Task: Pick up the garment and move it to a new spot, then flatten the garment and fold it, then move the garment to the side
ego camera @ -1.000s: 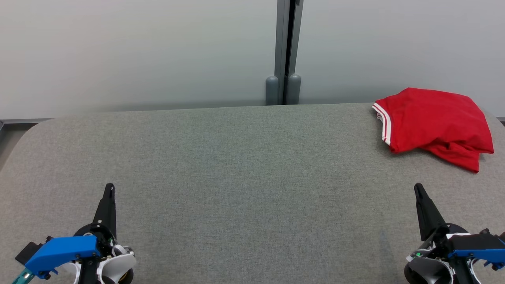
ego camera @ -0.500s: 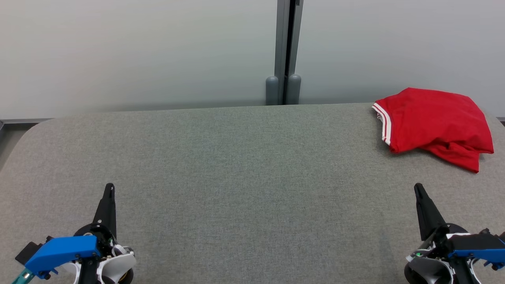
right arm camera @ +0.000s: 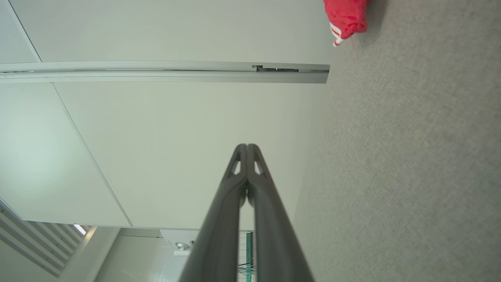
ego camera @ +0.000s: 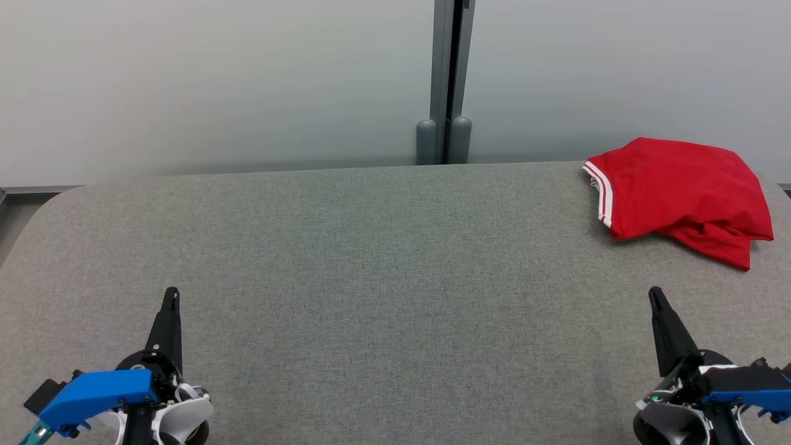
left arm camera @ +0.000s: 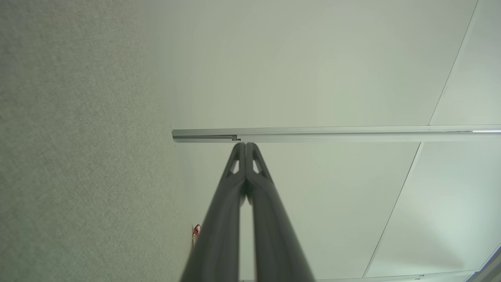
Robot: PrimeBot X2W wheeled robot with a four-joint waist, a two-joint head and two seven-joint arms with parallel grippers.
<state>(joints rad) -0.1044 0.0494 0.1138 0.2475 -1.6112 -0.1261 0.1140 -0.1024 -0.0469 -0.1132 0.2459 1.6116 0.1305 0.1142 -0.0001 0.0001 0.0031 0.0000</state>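
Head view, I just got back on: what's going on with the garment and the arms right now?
Nothing is being handled at this moment. The red garment lies in a loose heap at the far right of the grey table, its white-striped trim facing the middle. The left gripper and right gripper are low at the near left and near right, both shut and empty, well apart from the garment. The right gripper is the nearer of the two. The garment looks bunched, not flat.

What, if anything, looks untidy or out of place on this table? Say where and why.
The red garment lies crumpled at the far right corner of the grey table, lumpy rather than flat, one flap sticking out at its near side. Nothing else stands out.
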